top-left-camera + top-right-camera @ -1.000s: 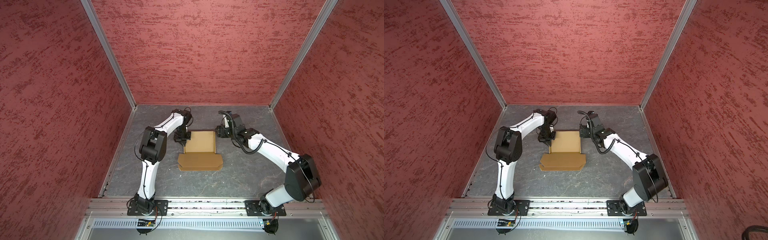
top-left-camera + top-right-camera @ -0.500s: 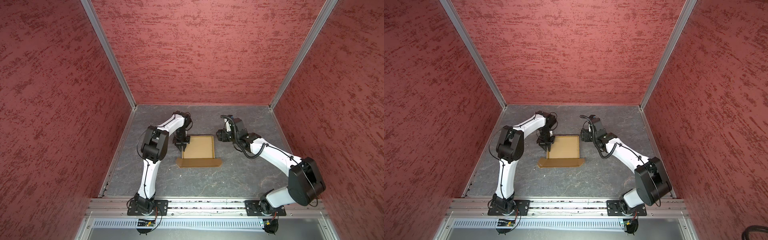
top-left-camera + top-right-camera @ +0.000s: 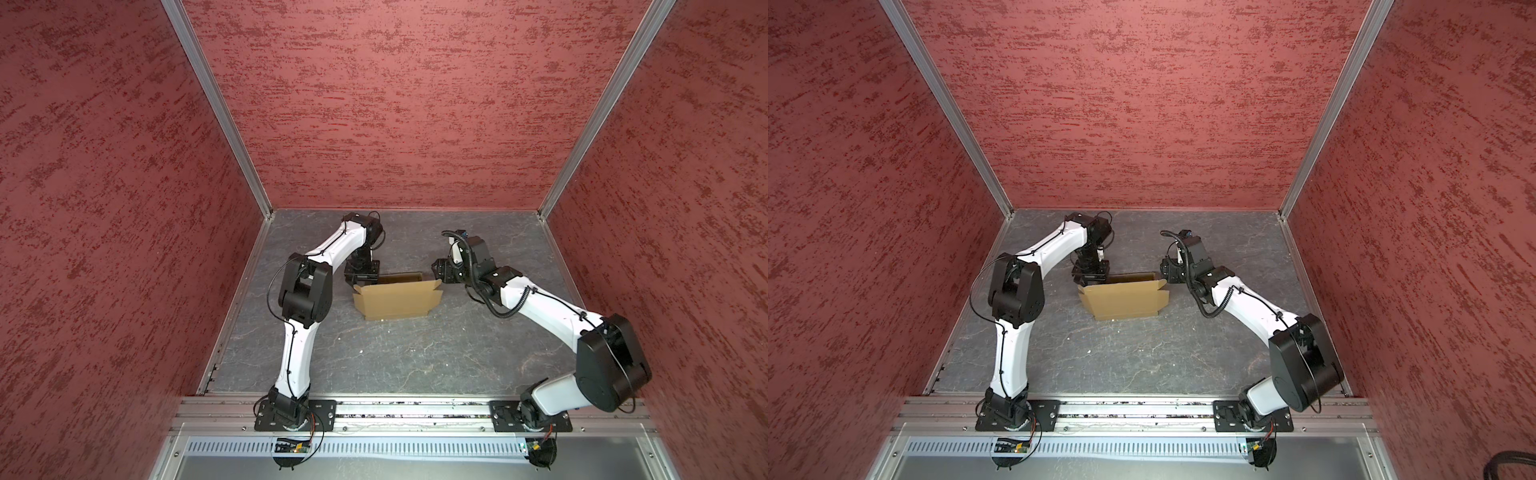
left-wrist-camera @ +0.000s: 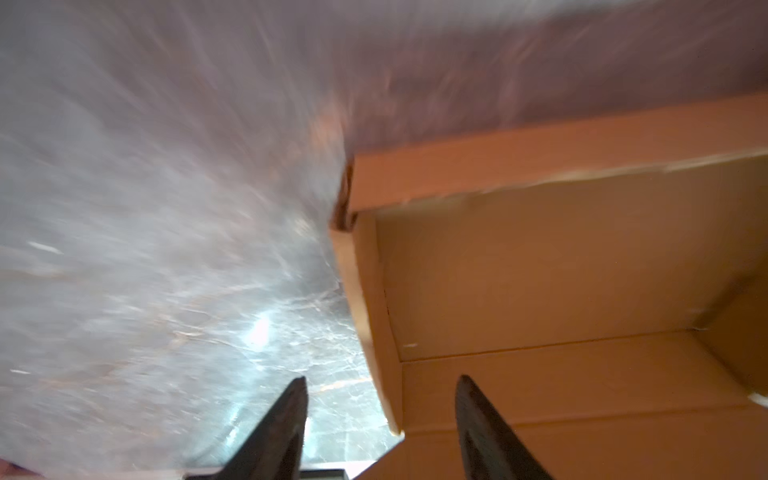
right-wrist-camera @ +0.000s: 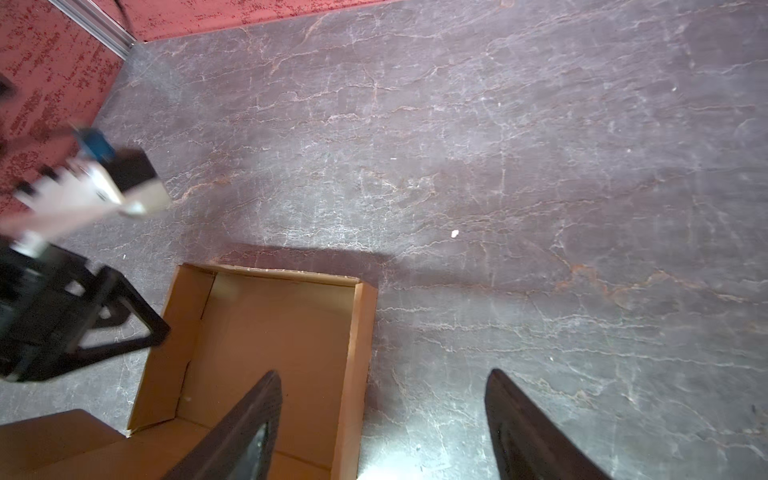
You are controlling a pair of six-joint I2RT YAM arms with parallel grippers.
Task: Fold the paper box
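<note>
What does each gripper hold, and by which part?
Nothing is held. The left gripper is open over a side wall of the box; the right gripper is open too.

The paper box [image 3: 397, 302], of plain tan-brown corrugated cardboard, is seen partly folded in both top views: a shallow rectangular tray is formed, with its side walls raised. The large lid panel is stood up along the near side, with small ear flaps at its upper corners. The box is set on the grey surface [image 3: 395, 365], nearer the far edge, about midway between the side edges.
</note>
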